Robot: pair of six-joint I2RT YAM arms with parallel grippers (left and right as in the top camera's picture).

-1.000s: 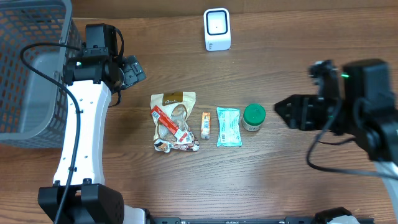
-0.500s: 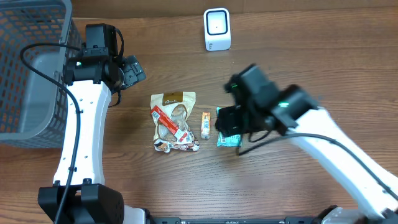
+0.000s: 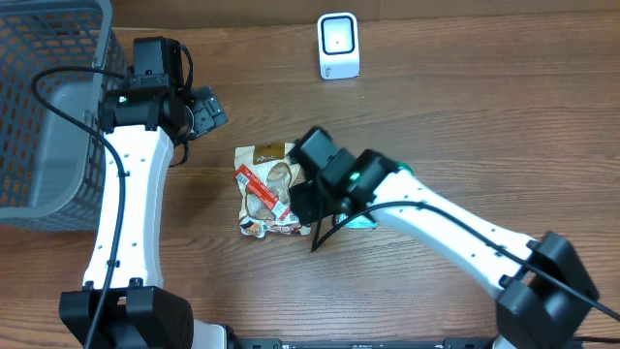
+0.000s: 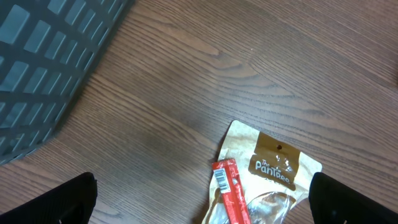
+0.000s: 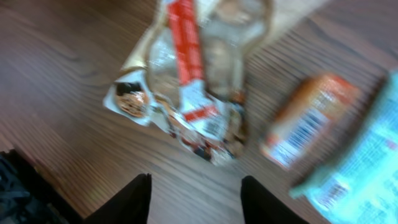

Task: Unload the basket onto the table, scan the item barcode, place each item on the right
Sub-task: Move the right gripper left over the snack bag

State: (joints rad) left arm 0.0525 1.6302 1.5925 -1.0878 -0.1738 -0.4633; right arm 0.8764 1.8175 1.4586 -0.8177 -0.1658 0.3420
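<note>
— Where does the item sit?
— The clear plastic snack pouch with a tan header and a red strip (image 3: pixel 263 184) lies flat on the brown wooden tabletop (image 3: pixel 484 116), at the left end of a short row. The small orange sachet (image 5: pixel 311 118) is just beside it on the right, and the teal plastic packet (image 5: pixel 367 165) comes after that.
— Which arm is nearer?
— The right one, plainly. The right fingers (image 3: pixel 302 202) hang over the pouch's near right corner, spread, with bare wood between them in the wrist view, pinching nothing. The left fingers (image 3: pixel 205 111) are spread wide too, off beyond the pouch's far left corner.
— Its long axis?
— Far to near, header at the far end. From the right fingers the pouch lies just ahead, in line with their gap (that view is blurred, so how high they hang I cannot tell).
— The scanner?
— The white box-shaped barcode scanner (image 3: pixel 338 46) stands at the far edge, well apart from the row, so I judge the pouch needs a lift and a carry towards it.
— Containers?
— One grey mesh basket (image 3: pixel 39 145) at the far left; nothing shows inside the part in view
</note>
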